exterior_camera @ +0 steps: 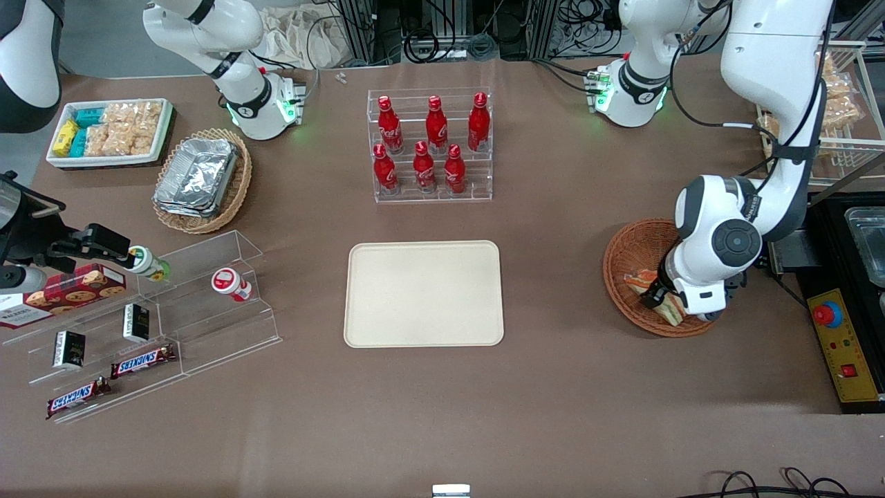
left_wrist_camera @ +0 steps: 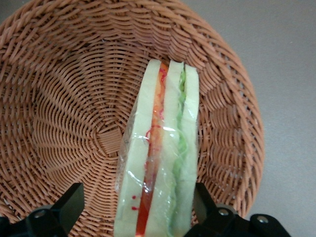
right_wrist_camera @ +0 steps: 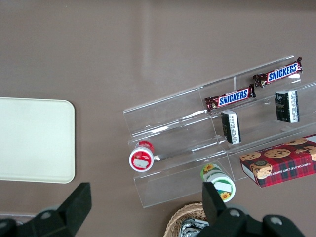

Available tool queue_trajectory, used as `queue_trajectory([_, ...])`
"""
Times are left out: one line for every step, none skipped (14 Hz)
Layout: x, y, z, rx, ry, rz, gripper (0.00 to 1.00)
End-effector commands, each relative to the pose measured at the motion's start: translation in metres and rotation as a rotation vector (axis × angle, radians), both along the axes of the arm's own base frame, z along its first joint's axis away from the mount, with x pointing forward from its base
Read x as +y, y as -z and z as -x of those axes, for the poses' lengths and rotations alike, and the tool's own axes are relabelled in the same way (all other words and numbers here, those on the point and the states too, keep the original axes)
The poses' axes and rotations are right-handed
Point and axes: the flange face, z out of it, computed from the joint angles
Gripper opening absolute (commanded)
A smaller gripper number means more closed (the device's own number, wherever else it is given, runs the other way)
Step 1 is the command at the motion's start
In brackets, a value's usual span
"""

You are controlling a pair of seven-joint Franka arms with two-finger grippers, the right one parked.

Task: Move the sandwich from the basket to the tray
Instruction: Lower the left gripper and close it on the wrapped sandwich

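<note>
Evidently, the sandwich (left_wrist_camera: 160,158) is straddled in the basket (left_wrist_camera: 59,98) by the gripper (left_wrist_camera: 138,210), jaws apart; closing, then carriage to the tray (exterior_camera: 424,293), is required.

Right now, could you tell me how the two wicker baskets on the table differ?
The reddish-brown basket holds a wrapped sandwich, while the paler tan basket holds stacked foil containers. The reddish-brown one lies toward the working arm's end with the tool open astride its sandwich; the tan one lies toward the parked arm's end, farther from the front camera. Both are woven.
</note>
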Motion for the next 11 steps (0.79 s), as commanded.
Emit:
queue_trajectory([0.001, 0.001, -0.001, -0.033, -0.01, -0.013, 0.59])
queue_trajectory([0.003, 0.001, -0.001, -0.033, -0.013, -0.013, 0.31])
queue_trajectory([0.003, -0.001, -0.002, -0.036, -0.013, -0.013, 0.11])
queue_trajectory([0.002, -0.002, -0.003, -0.039, -0.013, -0.013, 0.0])
queue_trajectory([0.001, -0.002, -0.003, -0.041, -0.013, -0.013, 0.0])
queue_trajectory([0.001, -0.005, -0.004, -0.045, -0.014, -0.012, 0.0])
queue_trajectory([0.0, -0.011, -0.007, -0.051, -0.013, -0.011, 0.0])
queue_trajectory([0.0, -0.019, -0.011, -0.063, -0.012, -0.01, 0.0])
queue_trajectory([-0.001, -0.032, -0.014, -0.066, -0.008, -0.012, 0.0])
queue_trajectory([0.0, -0.046, -0.016, -0.048, -0.003, -0.017, 0.0])
queue_trajectory([-0.001, -0.065, -0.022, -0.032, 0.001, -0.023, 0.0])
